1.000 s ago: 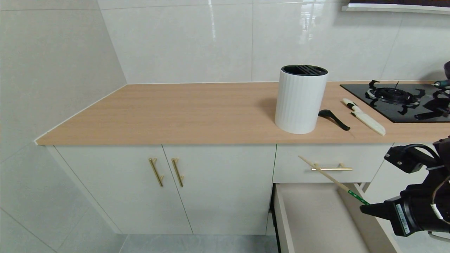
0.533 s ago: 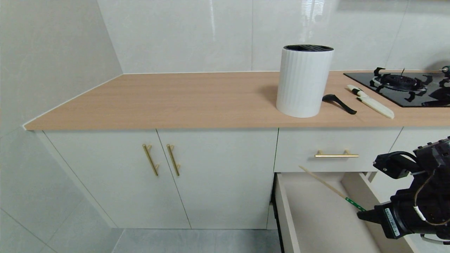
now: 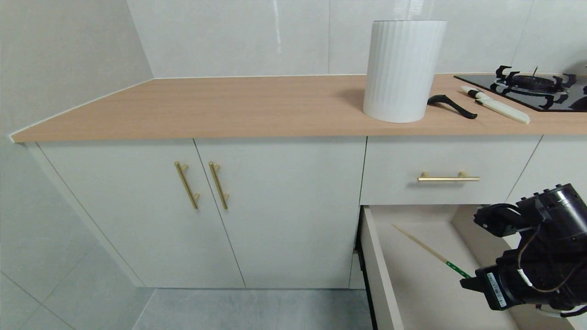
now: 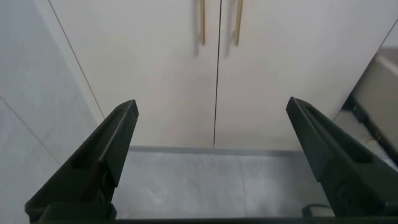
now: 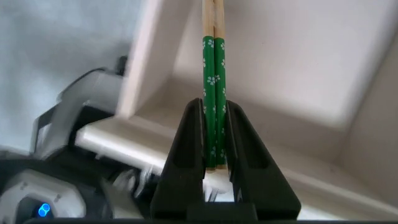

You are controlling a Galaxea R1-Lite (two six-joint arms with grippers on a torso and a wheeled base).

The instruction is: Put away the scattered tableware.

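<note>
Chopsticks [image 3: 426,247], a pair of pale wooden ones with green patterned ends, are pinched at those green ends by the right gripper [image 3: 467,280], its two black fingers pressed against them from either side, as the right wrist view shows [image 5: 214,62]. They hang over the pulled-out beige drawer [image 3: 373,266]. Their long axis runs from the claw toward the drawer's back and the robot's left, so the free tips lead and the claw trails at the near right. Whether the tips touch the drawer floor I cannot tell.

For a set-down, I judge the sticks need only go lower and be let go. Bare floor lies under their whole length, and the left wall stands only a little apart from the tips. The right wall is just beside the claw. The closed drawer front with a brass bar handle [image 3: 448,178] overhangs the back.

The left gripper [image 4: 211,109] is spread wide and holds nothing, facing the white cabinet doors [image 4: 217,68], farther from the drawer than the right.

Beyond, on the wooden countertop [image 3: 229,105], stand a white ribbed cylindrical holder [image 3: 401,68], a black spoon [image 3: 451,105] and a cream-bladed knife [image 3: 495,104], with a black gas hob [image 3: 527,87] behind.
</note>
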